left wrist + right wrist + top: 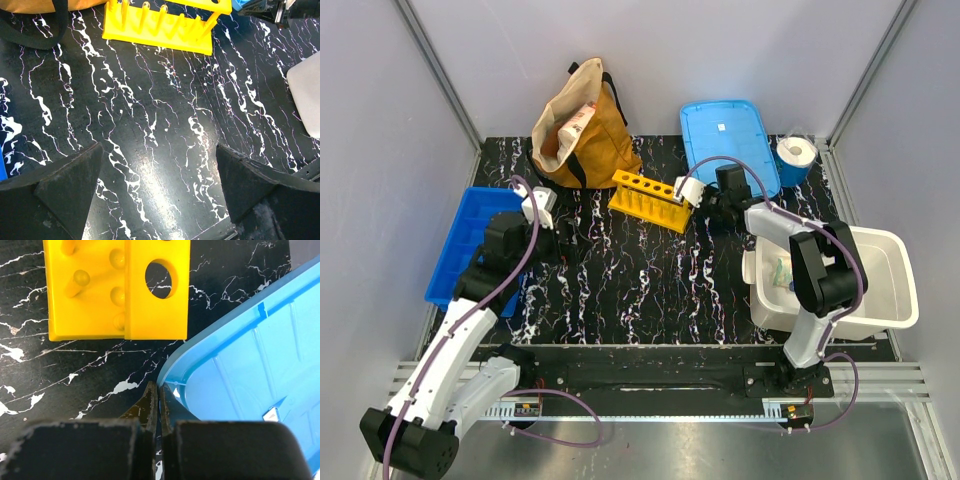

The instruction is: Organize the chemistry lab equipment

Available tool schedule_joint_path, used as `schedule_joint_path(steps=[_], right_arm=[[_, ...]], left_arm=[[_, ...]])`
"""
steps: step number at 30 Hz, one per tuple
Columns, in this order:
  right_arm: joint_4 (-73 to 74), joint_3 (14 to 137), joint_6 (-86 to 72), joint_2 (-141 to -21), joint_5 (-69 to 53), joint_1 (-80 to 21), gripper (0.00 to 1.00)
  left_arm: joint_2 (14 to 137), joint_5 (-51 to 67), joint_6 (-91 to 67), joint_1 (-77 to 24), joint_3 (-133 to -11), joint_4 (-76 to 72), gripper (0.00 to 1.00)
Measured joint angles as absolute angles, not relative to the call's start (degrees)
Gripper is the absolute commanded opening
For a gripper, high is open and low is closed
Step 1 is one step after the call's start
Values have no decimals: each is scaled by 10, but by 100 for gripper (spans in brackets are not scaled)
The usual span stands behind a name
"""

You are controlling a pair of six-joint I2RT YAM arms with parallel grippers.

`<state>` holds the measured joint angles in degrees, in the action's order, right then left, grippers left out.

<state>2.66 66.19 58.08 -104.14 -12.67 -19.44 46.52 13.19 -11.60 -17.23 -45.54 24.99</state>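
Right end effector (pixel 158 391) closed by blue tray (pixel 240 365); left end effector (pixel 159 150) spread wide

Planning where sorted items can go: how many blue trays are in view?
2. A dark blue tray lies at the far left of the scene. A light blue tray lies at the back right, beside the right end of the yellow rack. None seems hidden.
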Motion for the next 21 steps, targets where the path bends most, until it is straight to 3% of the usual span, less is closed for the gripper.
schedule_joint_path(steps=[17, 21], right_arm=[[49, 688, 586, -954, -99, -251, 0], [58, 683, 584, -901, -90, -305, 0]], left_arm=[[453, 169, -162, -172, -455, 231, 99], [511, 197, -165, -172, -519, 239, 95]])
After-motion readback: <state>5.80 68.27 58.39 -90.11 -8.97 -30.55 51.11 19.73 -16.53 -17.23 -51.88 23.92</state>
